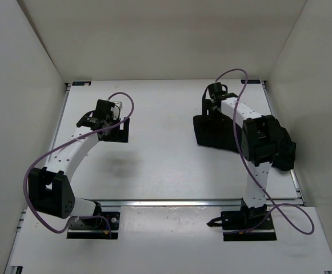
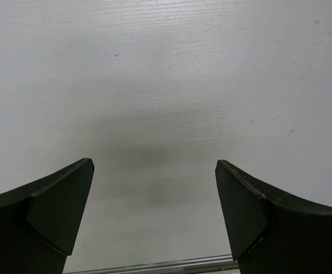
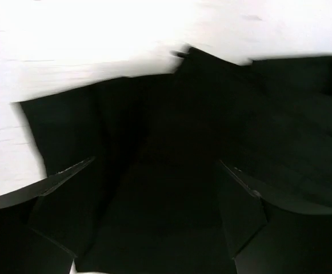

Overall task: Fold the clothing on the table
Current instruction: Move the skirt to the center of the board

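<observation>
The black clothing lies bunched on the right half of the white table, partly hidden under my right arm. My right gripper points down over the garment's far left edge. In the right wrist view the dark pleated clothing fills most of the picture, and the right gripper has its jaws standing apart with fabric below and between them. My left gripper hovers over the left half of the table, away from the garment. Seen from its wrist, the left gripper is open over the bare table.
White walls enclose the table on three sides. A silver rail runs across in front of the arm bases and shows as a rail at the bottom of the left wrist view. Purple cables loop off both arms.
</observation>
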### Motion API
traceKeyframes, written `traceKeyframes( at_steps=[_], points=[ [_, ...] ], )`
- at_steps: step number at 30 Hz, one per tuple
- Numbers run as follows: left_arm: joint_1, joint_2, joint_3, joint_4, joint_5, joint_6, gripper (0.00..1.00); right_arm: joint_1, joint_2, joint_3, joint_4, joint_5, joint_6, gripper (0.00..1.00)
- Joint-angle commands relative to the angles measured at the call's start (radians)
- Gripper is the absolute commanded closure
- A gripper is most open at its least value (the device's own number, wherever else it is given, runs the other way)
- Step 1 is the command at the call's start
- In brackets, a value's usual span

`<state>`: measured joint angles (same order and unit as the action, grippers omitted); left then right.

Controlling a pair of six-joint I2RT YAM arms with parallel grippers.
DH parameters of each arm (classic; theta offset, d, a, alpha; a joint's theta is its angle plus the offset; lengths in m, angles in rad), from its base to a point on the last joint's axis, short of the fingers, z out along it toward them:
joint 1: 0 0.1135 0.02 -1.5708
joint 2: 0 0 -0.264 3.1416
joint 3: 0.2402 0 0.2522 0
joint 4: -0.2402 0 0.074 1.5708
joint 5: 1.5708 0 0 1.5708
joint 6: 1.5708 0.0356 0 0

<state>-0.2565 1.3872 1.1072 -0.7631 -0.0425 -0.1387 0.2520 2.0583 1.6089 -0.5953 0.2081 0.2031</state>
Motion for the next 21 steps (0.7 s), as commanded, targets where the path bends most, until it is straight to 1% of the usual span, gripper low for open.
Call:
traceKeyframes(
  at_steps=[1, 5, 7, 8, 10, 13, 14, 15, 16, 17, 18, 21],
  points=[
    [0.0, -0.039, -0.003, -0.008, -0.017, 0.024, 0.02, -0.026, -0.044, -0.033, 0.018, 0.06, 0.03, 0.24],
    [-0.001, -0.025, 0.008, -0.004, -0.016, 0.033, 0.01, -0.033, -0.02, -0.038, 0.019, 0.05, 0.044, 0.3],
    [-0.007, -0.022, 0.009, -0.01, -0.014, 0.034, 0.02, -0.042, 0.0, -0.03, 0.023, 0.039, 0.055, 0.31],
    [-0.009, -0.024, 0.017, -0.018, -0.017, 0.034, 0.01, -0.037, 0.006, -0.021, 0.023, 0.04, 0.067, 0.31],
    [-0.01, -0.028, 0.016, -0.019, -0.028, 0.037, 0.02, -0.037, 0.011, -0.017, 0.031, 0.036, 0.064, 0.36],
    [-0.007, -0.033, 0.014, -0.025, -0.034, 0.036, 0.01, -0.031, 0.019, -0.018, 0.051, 0.036, 0.058, 0.47],
    [-0.007, -0.031, 0.013, -0.027, -0.028, 0.039, 0.02, -0.033, 0.031, -0.026, 0.051, 0.034, 0.059, 0.52],
    [-0.006, -0.031, 0.013, -0.027, -0.036, 0.037, 0.01, -0.037, 0.033, -0.017, 0.046, 0.031, 0.061, 0.63],
    [-0.007, -0.034, 0.011, -0.03, -0.03, 0.04, 0.01, -0.045, 0.043, -0.011, 0.043, 0.033, 0.064, 0.7],
    [-0.009, -0.03, 0.011, -0.03, -0.034, 0.037, 0.02, -0.048, 0.055, -0.004, 0.026, 0.033, 0.07, 0.87],
    [-0.009, -0.036, 0.013, -0.03, -0.037, 0.04, 0.01, -0.056, 0.057, 0.006, 0.011, 0.036, 0.065, 1.0],
    [-0.004, -0.036, 0.01, -0.022, -0.028, 0.04, 0.01, -0.071, 0.054, 0.022, -0.003, 0.047, 0.044, 1.0]
  ],
)
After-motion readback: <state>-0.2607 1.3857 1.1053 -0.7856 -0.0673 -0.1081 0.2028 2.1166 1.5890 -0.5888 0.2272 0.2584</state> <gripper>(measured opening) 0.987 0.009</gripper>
